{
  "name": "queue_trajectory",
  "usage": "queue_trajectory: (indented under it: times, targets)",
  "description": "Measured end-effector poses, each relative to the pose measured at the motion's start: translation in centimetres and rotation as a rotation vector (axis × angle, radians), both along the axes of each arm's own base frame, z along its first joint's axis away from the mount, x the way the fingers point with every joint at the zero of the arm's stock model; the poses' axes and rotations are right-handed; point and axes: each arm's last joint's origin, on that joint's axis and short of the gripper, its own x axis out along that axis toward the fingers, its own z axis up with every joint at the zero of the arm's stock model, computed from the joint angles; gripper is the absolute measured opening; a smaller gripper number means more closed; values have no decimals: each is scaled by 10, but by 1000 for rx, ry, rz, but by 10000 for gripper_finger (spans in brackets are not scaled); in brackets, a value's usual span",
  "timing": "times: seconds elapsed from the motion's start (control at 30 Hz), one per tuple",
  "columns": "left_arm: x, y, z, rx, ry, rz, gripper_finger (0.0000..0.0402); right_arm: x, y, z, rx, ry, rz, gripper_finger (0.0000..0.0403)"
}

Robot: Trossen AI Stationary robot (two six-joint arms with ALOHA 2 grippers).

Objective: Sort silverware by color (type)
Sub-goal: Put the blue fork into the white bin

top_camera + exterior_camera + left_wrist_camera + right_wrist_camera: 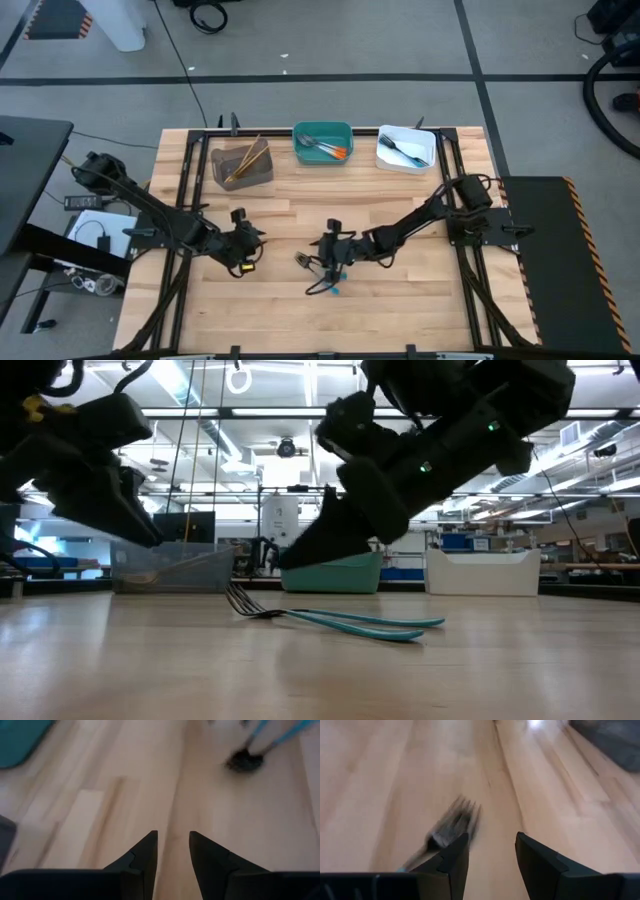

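Right gripper (330,246) low over the table (400,300), fingers (452,862) apart, nothing between them; blue-handled fork (330,618) lies flat on the wood just beside it, tines near one fingertip. Left gripper (243,248) also part-open and empty, well to the fork's left. Gold pieces in grey bin (242,165), orange-handled ones in teal bin (322,143), dark ones in white bin (405,148), all beyond the fork.

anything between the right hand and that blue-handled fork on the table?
Nothing visible. The right hand is open, low over the table with the fork just ahead of its fingers, bare wood between. The left hand is moving, off to the side.
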Motion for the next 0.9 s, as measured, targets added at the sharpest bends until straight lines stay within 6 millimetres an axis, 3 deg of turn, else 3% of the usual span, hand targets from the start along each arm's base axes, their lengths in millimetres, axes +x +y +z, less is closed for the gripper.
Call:
queue_trajectory:
  times: [0.33,0.9]
  targets:
    - [4,-16,-21,26,53,-52,121,0,6,0,63,63,-35,167]
    - [6,-16,-24,-3,53,-40,121,-1,21,3,43,99,74,166]
